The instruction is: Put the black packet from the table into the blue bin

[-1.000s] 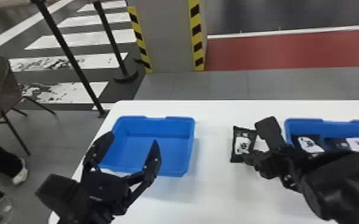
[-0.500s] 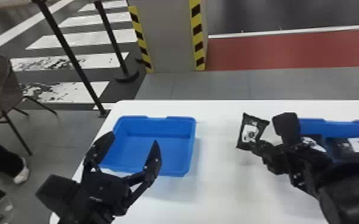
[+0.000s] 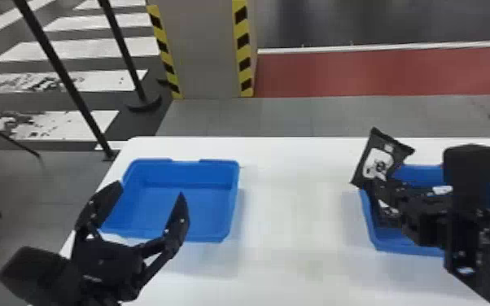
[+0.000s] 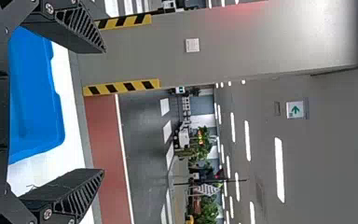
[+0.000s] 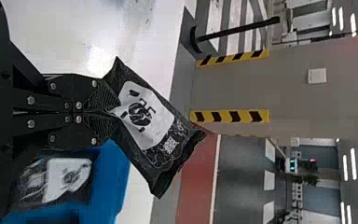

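Your right pincer (image 5: 113, 111) is closed on one end of the black packet (image 3: 378, 156). The packet slants up by the far left corner of the right-hand blue bin (image 3: 407, 247). Your right arm is nearer, so you likely need to go right, then down.

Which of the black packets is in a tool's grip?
The black packet pinched by the right tool, held up and tilted; the other packets lie inside the right-hand blue bin.
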Robot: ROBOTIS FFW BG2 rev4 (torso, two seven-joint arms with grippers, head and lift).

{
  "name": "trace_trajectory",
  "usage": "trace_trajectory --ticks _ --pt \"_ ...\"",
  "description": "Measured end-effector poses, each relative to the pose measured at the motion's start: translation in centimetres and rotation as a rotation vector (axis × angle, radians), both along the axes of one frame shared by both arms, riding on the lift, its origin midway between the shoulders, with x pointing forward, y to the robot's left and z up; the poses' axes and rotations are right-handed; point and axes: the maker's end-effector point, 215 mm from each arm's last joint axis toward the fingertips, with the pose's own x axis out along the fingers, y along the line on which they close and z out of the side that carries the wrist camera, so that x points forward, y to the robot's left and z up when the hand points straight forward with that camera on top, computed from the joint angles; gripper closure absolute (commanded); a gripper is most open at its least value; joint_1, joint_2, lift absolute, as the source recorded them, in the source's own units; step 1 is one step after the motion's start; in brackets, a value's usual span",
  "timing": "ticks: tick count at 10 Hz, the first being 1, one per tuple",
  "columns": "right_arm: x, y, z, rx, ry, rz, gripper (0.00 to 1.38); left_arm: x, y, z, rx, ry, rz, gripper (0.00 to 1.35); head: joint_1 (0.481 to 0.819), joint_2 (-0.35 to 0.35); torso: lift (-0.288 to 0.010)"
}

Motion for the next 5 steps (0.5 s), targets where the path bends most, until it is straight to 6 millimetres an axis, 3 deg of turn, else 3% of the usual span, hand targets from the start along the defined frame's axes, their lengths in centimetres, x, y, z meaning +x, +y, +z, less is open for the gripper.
trace_trajectory --ticks 2,4,5 --pt "-4.0 -6.8 -3.5 -0.055 0.124 -0.097 1.27 -0.1 0.4 0.0 0.002 0.000 0.008 0.11 0.695 0.043 -0.110" --pt "-4.4 -12.1 -6.5 -0.097 0.193 -0.173 1.26 -0.2 0.4 0.0 0.002 0.000 0.008 0.11 0.695 -0.046 -0.110" --pt "-3.9 -13.9 -7.5 -0.106 0.214 -0.195 0.97 -0.2 0.3 0.0 0.003 0.001 0.007 0.11 0.695 -0.075 -0.110"
